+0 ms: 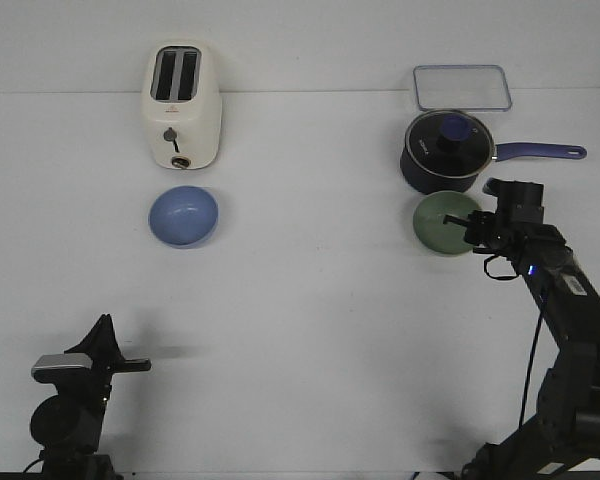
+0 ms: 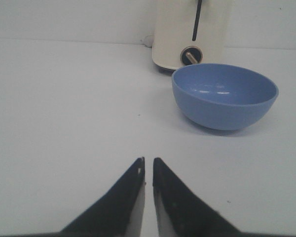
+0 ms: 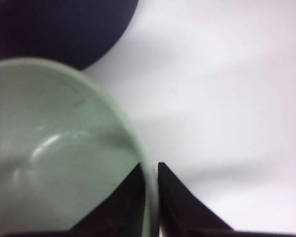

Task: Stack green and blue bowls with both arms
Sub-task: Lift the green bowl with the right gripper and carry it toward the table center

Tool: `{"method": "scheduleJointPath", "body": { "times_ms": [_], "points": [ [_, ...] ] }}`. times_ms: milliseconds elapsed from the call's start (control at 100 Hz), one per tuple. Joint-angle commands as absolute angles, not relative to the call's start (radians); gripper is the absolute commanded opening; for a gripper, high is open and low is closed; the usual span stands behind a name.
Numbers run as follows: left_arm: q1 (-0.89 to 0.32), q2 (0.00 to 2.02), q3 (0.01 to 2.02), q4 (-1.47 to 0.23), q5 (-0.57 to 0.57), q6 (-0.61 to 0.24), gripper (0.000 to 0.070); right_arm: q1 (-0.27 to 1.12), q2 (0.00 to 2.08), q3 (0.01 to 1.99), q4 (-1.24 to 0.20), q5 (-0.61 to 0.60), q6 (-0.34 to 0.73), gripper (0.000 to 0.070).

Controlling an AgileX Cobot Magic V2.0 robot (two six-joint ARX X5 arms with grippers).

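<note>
The pale green bowl (image 1: pixel 442 222) sits on the white table just in front of the navy saucepan. My right gripper (image 1: pixel 472 226) is shut on its right rim, one finger inside and one outside; in the right wrist view the rim (image 3: pixel 138 148) runs between the fingertips (image 3: pixel 150 168). The blue bowl (image 1: pixel 184 215) stands upright in front of the toaster at the left. My left gripper (image 1: pixel 140 366) hovers low at the near left, shut and empty, well short of the blue bowl (image 2: pixel 224 95), which lies ahead of its tips (image 2: pixel 148 161).
A cream toaster (image 1: pixel 182 104) stands behind the blue bowl. A dark navy lidded saucepan (image 1: pixel 445 150) with a long handle (image 1: pixel 540 152) pointing right touches or nearly touches the green bowl. A clear rectangular lid (image 1: pixel 462 87) lies at the far right.
</note>
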State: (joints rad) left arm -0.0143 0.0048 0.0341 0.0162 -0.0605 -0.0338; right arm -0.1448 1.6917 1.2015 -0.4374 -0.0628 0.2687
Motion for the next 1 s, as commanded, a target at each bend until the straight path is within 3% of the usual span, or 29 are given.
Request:
{"method": "scheduleJointPath", "body": {
  "times_ms": [0, 220, 440, 710, 990],
  "points": [
    [-0.012, 0.003, 0.014, 0.031, -0.059, -0.019, 0.0015, -0.147, 1.629, 1.215, -0.453, -0.089, 0.263, 0.0003],
    [-0.012, 0.003, 0.014, 0.031, -0.059, -0.019, 0.0015, -0.074, 1.320, 1.090, -0.522, -0.215, 0.266, 0.0003],
    [-0.012, 0.003, 0.014, 0.031, -0.059, -0.019, 0.0015, 0.229, 1.061, 0.865, -0.523, -0.233, 0.358, 0.0003],
    [-0.012, 0.003, 0.014, 0.031, -0.060, -0.019, 0.0015, 0.594, 1.096, 0.707, -0.410, -0.102, 0.503, 0.0003],
    [-0.012, 0.003, 0.014, 0.031, -0.059, -0.019, 0.0015, 0.683, 1.218, 0.704, -0.409, -0.052, 0.521, 0.0003]
  ]
}}
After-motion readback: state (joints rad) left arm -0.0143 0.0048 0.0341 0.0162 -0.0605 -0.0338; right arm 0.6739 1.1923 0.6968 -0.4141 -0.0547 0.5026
